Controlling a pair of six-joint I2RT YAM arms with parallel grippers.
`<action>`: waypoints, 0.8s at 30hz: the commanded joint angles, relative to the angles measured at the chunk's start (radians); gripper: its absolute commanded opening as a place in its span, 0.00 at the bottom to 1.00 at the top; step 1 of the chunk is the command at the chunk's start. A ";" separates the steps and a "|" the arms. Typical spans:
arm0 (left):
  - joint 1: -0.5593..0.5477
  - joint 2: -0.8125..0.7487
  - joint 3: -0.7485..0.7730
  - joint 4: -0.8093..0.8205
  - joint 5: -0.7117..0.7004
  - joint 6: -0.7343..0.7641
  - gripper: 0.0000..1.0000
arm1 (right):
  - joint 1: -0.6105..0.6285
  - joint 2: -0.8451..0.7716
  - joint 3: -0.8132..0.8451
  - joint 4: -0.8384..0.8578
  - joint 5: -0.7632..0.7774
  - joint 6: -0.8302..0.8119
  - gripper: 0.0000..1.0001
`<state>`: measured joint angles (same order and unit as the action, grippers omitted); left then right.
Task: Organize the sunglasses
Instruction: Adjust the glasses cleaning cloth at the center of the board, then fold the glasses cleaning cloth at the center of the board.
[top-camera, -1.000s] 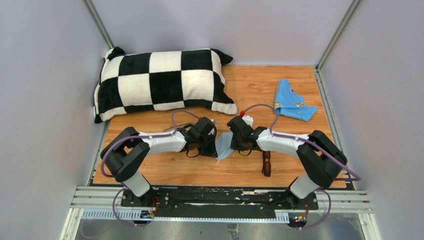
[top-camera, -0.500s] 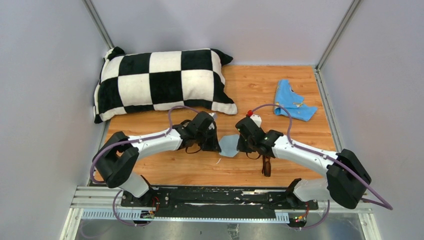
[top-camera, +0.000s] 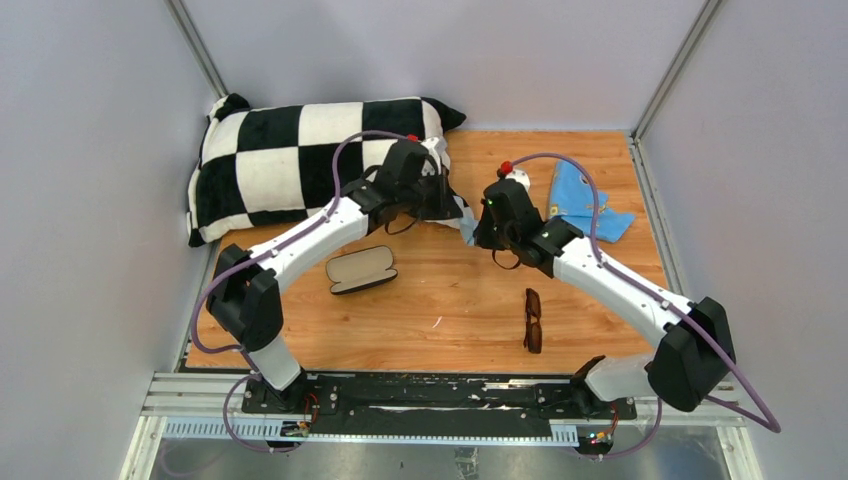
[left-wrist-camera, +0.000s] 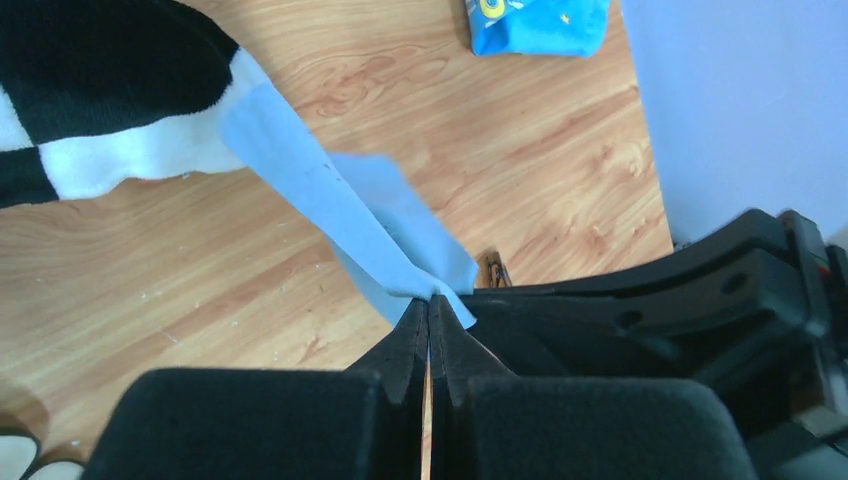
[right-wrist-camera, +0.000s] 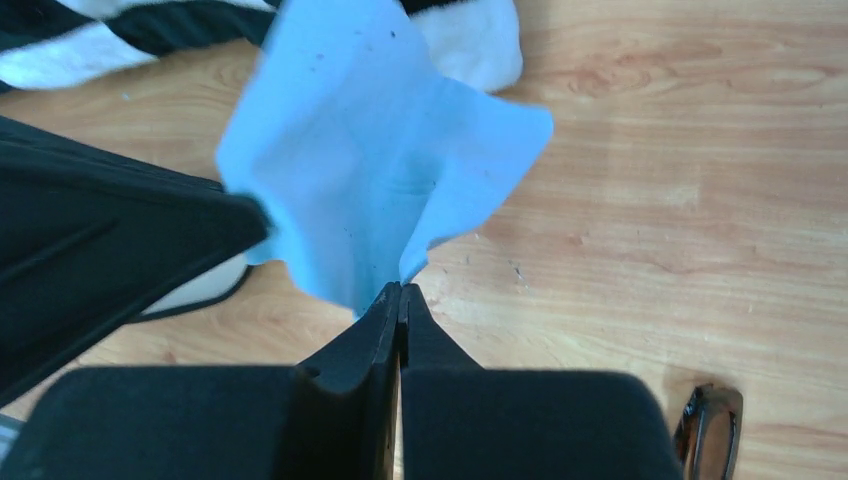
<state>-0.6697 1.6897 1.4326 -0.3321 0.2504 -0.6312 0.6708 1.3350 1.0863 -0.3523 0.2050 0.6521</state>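
Bench (top-camera: 440, 300): orange wood-grain boards, pale grey walls (top-camera: 100, 150).
Pillow (top-camera: 300, 160): soft, black-and-white checked, far left.
Cloth (right-wrist-camera: 370, 150): thin, pale blue. My left claw (left-wrist-camera: 430, 305) and right claw (right-wrist-camera: 400, 290) each pinch an edge.
Sunglasses (top-camera: 533, 320): brown, perhaps folded, lying front right, well apart from the oblong case (top-camera: 362, 270).

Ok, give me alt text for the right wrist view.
The right claw pinches a light blue cloth above the wooden table, with the left claw gripping its other edge. A checkered pillow lies behind; the sunglasses sit at lower right.
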 joint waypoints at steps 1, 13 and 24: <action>-0.012 -0.036 -0.128 -0.042 0.011 0.063 0.00 | -0.009 -0.027 -0.111 -0.036 -0.039 -0.022 0.00; -0.238 -0.296 -0.633 -0.061 -0.040 -0.074 0.51 | 0.206 -0.432 -0.601 -0.050 -0.050 0.327 0.34; -0.232 -0.182 -0.464 -0.132 -0.177 -0.043 0.48 | 0.179 -0.307 -0.385 -0.133 0.135 -0.006 0.42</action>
<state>-0.9054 1.4109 0.9031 -0.4507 0.1455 -0.6800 0.8612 0.9176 0.5713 -0.4812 0.2474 0.8417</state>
